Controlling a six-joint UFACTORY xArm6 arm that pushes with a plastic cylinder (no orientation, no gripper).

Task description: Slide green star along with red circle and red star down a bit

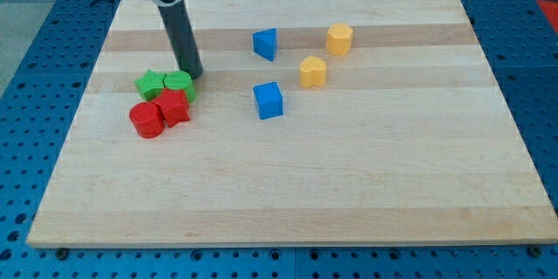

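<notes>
My tip (195,75) sits just above cluster at view's left of surface (349,183), touching green circle (181,84) — placed to push sideways. Green star (151,85), red star (173,106), red circle (146,119) bunched below. No pincer: bare rod.

My tip (195,75) rests just above and right of a tight cluster at the table's (349,183) left: green star (151,84), green block (180,85), red star (173,106), red circle (146,119).
</notes>
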